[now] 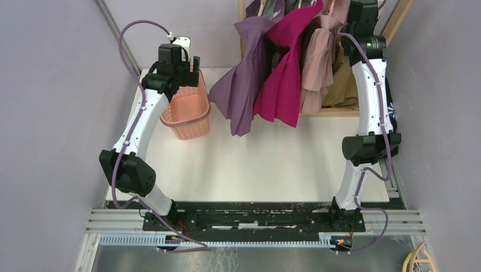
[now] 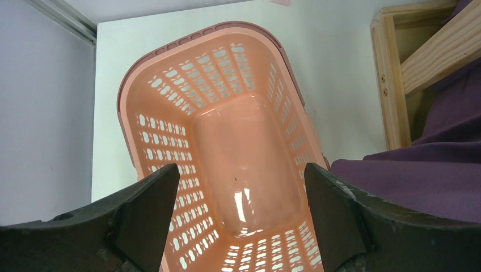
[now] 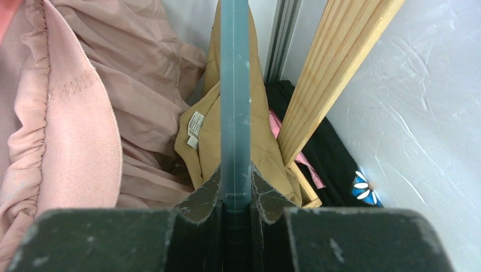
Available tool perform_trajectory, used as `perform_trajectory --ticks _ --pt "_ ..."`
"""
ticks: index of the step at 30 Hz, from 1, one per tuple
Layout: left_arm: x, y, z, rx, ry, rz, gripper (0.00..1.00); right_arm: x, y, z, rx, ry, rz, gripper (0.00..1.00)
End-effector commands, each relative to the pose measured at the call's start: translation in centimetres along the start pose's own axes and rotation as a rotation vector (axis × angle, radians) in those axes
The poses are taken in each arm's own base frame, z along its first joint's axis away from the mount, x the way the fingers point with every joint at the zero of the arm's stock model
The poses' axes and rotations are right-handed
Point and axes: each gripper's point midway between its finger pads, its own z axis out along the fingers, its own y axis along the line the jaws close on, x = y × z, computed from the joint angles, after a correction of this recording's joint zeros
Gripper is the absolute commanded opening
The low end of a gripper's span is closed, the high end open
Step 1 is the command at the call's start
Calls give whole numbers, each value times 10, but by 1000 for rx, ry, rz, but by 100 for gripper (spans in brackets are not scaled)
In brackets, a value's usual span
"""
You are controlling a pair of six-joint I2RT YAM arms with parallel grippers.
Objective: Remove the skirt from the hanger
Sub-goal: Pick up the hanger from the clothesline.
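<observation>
Right gripper point(image 3: 235, 190): fingers were drawn together and clamped on the pale blue hanger point(image 3: 235, 85), beside the wooden rack point(image 3: 334, 68).
Tan skirt point(image 3: 198, 150): hung from that hanger, next to a pink pleated garment point(image 3: 74, 124).
Left gripper point(image 2: 241, 173): fingers stood wide apart, holding nothing, above the salmon basket point(image 2: 164, 119) on the white table point(image 1: 272, 164).

One pink basket point(image 1: 187, 113). One wooden rack point(image 1: 334, 112). One blue hanger point(image 3: 235, 102) visible. Five garments countable: one purple garment point(image 1: 241, 90), one magenta garment point(image 1: 283, 79), one dusty-pink garment point(image 1: 317, 68), one tan garment point(image 1: 345, 85), one black garment point(image 3: 334, 164). Maybe more behind, can't tell. Two arms: left arm point(image 1: 142, 124), right arm point(image 1: 371, 102). One table point(image 1: 272, 164).
</observation>
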Motion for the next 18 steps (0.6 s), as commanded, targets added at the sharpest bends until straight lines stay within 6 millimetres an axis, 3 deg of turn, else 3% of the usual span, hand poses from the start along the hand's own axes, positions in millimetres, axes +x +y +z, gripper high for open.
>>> perform_trajectory --ticks 1,7,18 --pt "-17 5 -9 -3 -63 23 88 -73 -16 -28 -5 -214 74 1" --pt "-18 1 -6 14 -63 14 87 -112 -21 -49 -33 -328 119 1" --pt "-17 1 -2 12 -58 14 87 -147 -22 -76 -76 -439 184 1"
